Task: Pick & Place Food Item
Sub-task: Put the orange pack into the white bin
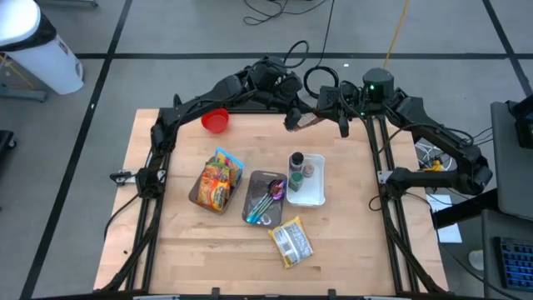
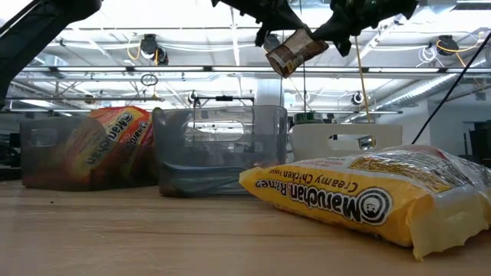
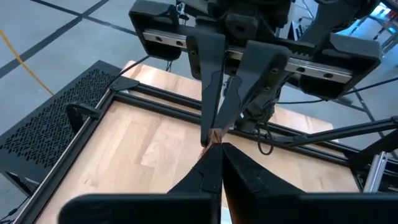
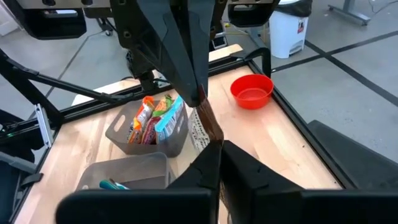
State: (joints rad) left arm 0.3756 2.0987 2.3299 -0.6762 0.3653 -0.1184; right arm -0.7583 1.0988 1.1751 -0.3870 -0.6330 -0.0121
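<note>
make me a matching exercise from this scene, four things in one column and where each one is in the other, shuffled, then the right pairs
Things:
1. red bowl
2. brown packet
3. yellow ramen pack
4. spice jar

Places:
A. lying flat on the bare wood at the table's near edge
B. standing in the white tray
C. up in the air, pinched by both the left gripper and the right gripper
D. on the table at its far left corner

Pairs: 1-D, 2-C, 3-A, 4-B
</note>
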